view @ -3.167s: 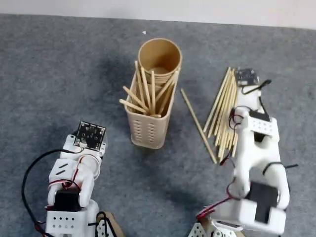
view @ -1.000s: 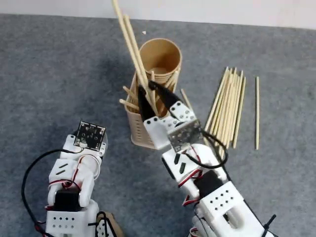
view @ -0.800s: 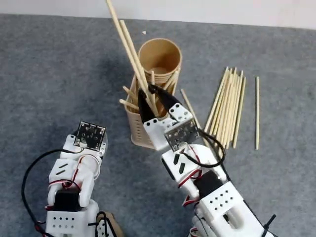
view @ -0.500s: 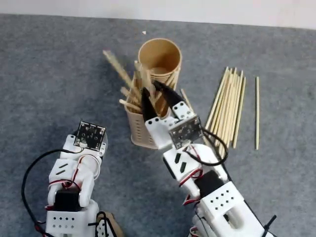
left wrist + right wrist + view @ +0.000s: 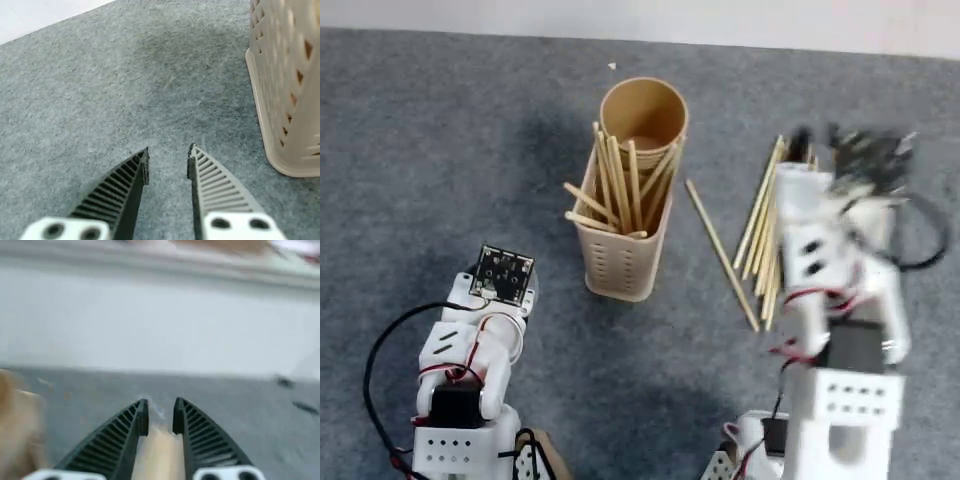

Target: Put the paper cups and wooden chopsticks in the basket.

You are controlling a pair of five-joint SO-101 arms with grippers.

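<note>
I see my left gripper (image 5: 167,156), ribbed and black, parted over grey felt (image 5: 100,75) beside the slotted basket (image 5: 285,90); my right gripper (image 5: 160,412) is narrowly parted above pale wooden chopsticks (image 5: 758,220).

chopsticks (image 5: 620,190) dropped in basket (image 5: 618,268), right pincer (image 5: 160,411) withdrawn

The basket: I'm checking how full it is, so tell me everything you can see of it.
The basket is a tall, beige, plastic-looking bin with rounded corners and rows of small slots in its walls. It stands upright on the grey mat, near the middle of the high view. A paper cup seems to sit in its far end, and wooden chopsticks lean inside at mixed angles, with their tips above the rim.
</note>
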